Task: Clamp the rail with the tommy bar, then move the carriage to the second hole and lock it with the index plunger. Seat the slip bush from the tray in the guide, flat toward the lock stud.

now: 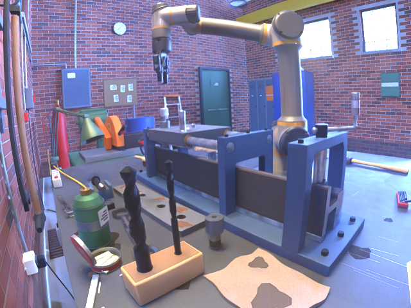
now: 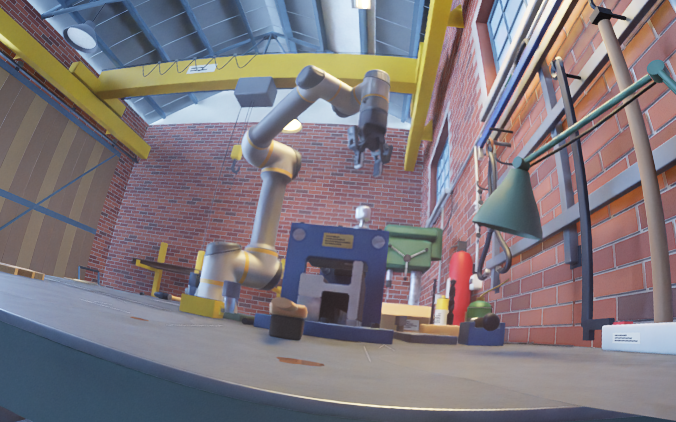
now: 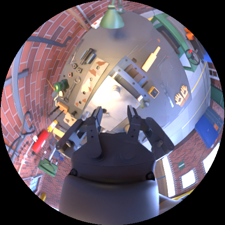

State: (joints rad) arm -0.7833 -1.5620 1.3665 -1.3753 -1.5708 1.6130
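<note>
The dark rail [image 1: 262, 195] runs lengthwise through the blue fixture [image 1: 252, 185], partly hidden by the fixture's posts. The grey carriage [image 1: 186, 132] sits on the guide rods at the fixture's far end, with the knobbed index plunger [image 1: 164, 116] and a steel pin [image 1: 182, 120] standing on it. The tommy bar [image 1: 345, 116] sticks out of the near clamp frame. The slip bush is in its small tray on the bench behind the fixture. My gripper [image 1: 162, 73] hangs high above the carriage, open and empty, and the wrist camera looks down at the carriage [image 3: 108, 101].
Behind the fixture are a brick wall, a green door [image 1: 215, 96] and lockers. On the near bench stand a block with two drill bits [image 1: 156, 252], a green can [image 1: 91, 215], a drilled plate [image 1: 159, 205] and a rag [image 1: 265, 285]. A green lamp [image 1: 87, 127] overhangs the left side.
</note>
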